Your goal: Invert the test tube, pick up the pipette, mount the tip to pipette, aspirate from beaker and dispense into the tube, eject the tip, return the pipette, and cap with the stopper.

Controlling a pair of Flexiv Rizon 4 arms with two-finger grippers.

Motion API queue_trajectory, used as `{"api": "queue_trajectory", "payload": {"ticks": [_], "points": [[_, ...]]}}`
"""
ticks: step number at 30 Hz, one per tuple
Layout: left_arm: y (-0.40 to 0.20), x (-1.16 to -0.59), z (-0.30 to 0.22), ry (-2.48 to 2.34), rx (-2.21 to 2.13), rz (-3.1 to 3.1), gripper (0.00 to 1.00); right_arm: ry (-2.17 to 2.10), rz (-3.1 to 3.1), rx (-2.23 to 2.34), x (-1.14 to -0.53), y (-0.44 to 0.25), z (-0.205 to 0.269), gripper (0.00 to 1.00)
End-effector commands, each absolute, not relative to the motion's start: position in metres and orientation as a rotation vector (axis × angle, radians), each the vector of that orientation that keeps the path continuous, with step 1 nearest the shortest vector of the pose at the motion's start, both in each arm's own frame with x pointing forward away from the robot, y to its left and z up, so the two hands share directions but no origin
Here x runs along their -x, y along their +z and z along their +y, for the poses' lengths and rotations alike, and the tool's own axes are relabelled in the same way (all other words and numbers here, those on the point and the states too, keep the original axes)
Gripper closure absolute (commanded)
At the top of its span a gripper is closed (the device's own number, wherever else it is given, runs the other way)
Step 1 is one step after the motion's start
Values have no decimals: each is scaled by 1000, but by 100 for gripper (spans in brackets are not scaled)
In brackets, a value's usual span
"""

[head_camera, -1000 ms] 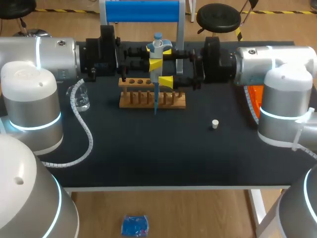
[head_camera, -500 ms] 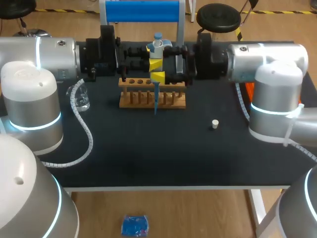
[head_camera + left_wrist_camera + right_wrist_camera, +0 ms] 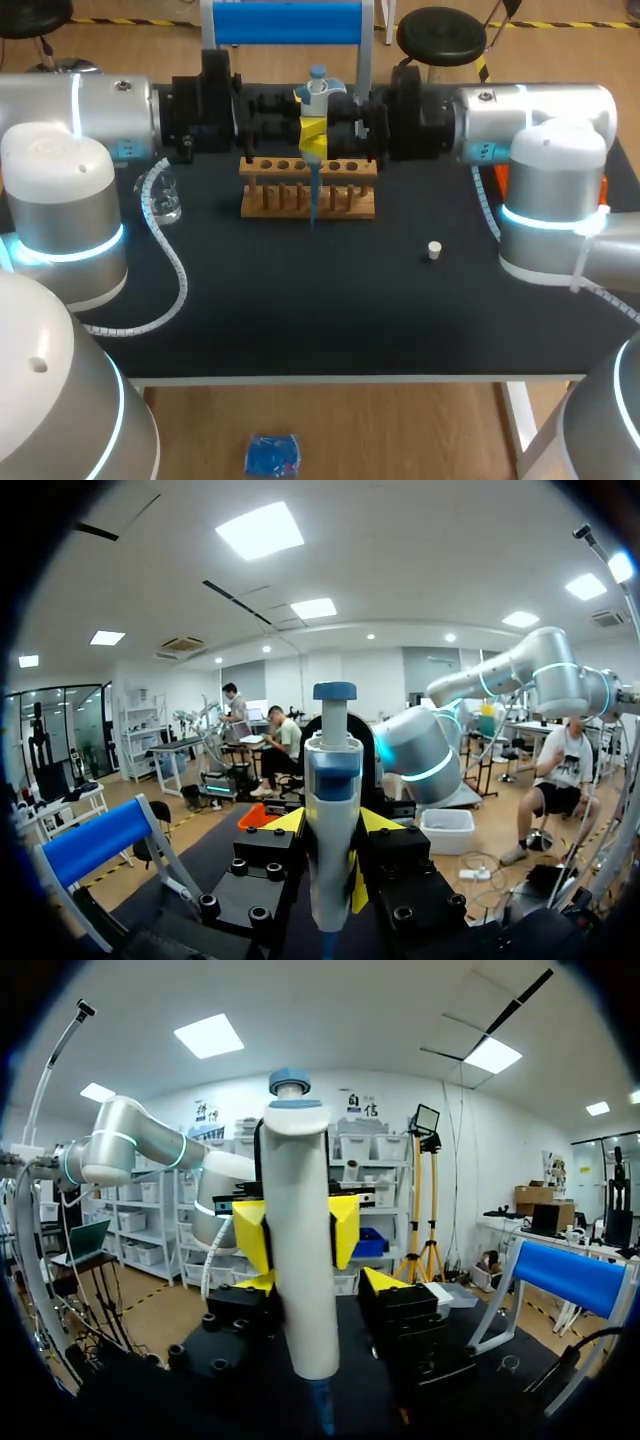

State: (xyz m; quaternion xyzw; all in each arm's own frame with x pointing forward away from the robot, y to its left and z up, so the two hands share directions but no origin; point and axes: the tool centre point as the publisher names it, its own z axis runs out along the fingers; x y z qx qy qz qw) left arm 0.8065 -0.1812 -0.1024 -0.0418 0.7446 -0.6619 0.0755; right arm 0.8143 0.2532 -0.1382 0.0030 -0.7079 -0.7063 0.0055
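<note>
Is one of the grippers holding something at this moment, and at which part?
The left gripper holds the pipette upright, its fingers on the body below the head. The right gripper is at the pipette as well; whether it grips cannot be told.

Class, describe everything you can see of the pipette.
The pipette is a pale, plastic-looking barrel with a blue plunger button on top and a slim blue tip below. It is held upright over the wooden rack, clamped in the left gripper. The right gripper flanks it, a gap showing on one side.
</note>
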Motion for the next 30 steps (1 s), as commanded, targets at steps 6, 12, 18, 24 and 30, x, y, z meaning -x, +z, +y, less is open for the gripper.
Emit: {"api": "queue_trajectory", "payload": {"ticks": [6, 12, 18, 24, 30], "points": [[-103, -802, -184, -1989, 123, 2230, 100, -2214, -2220, -12, -816, -137, 251, 100], [-103, -802, -184, -1989, 123, 2230, 100, -2202, -2211, -11, -814, -137, 251, 100], [-103, -802, -184, -1989, 123, 2230, 100, -2204, -2200, 11, -814, -136, 247, 100], [-103, -802, -184, -1989, 123, 2230, 100, -2213, -2185, 20, -814, -136, 245, 100], [-103, -802, -184, -1989, 123, 2230, 100, -2206, -2180, 20, -815, -137, 246, 100]]}}
